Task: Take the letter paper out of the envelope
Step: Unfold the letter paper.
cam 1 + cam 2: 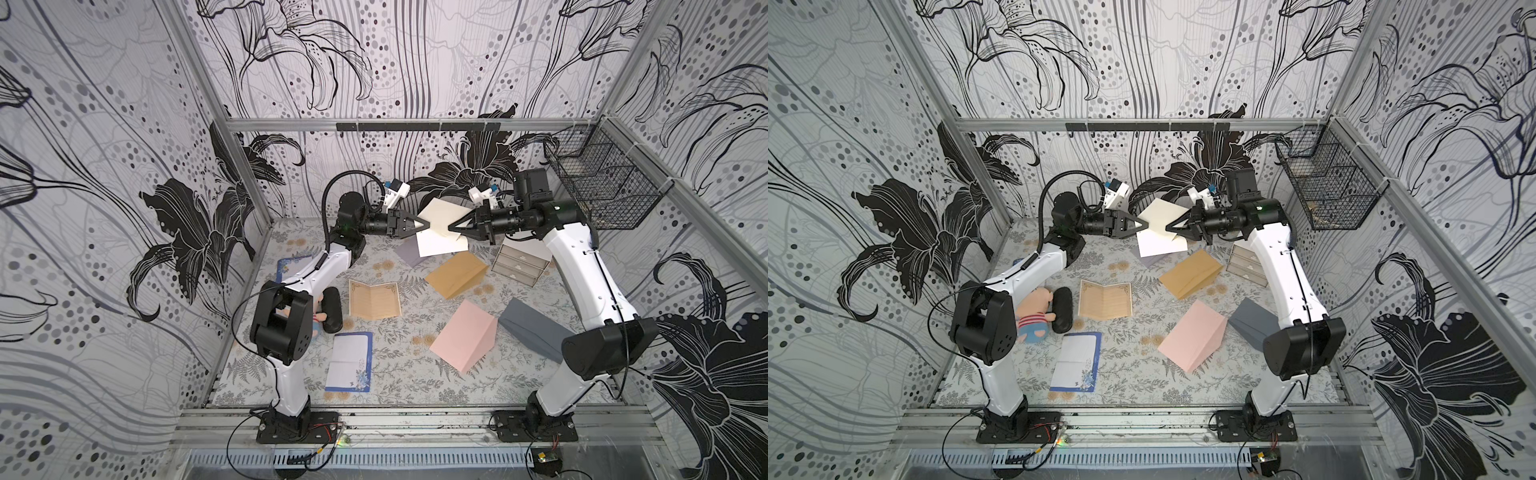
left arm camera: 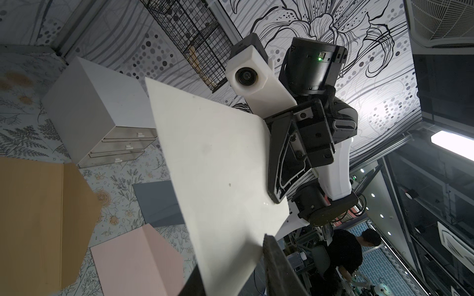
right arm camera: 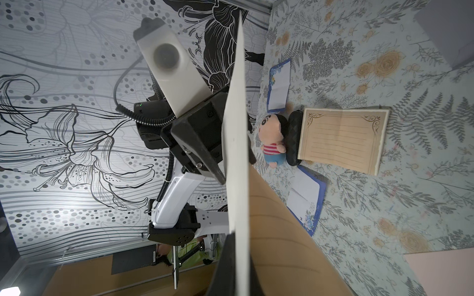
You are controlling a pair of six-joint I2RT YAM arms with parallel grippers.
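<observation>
At the near rail both arms stand on their bases. The left arm (image 1: 289,382) rises to a black elbow and reaches away over the table (image 1: 395,386). The right arm (image 1: 582,270) does the same on its side, so the two forearms turn inward and face each other above the far part of the table. Under them lie a blue-bordered note sheet (image 1: 348,362) and a pink envelope (image 1: 463,336) near the front, and a brown envelope (image 1: 455,274) farther back. The cream envelope (image 1: 441,212) is in the air between the two grippers, close to the back wall. Its long axis runs across the cell from one gripper to the other. It is tilted, with one corner pointing up toward the back wall, and the right wrist view shows it almost edge-on. A white letter paper (image 1: 438,246) shows below its lower edge. The right gripper (image 1: 451,227) is closed tight on the right end of the cream envelope. The left gripper (image 1: 428,225) has its jaws narrow around the left end. In the left wrist view a pale sheet passes between its fingers (image 2: 275,258), but I cannot tell whether they clamp it.
</observation>
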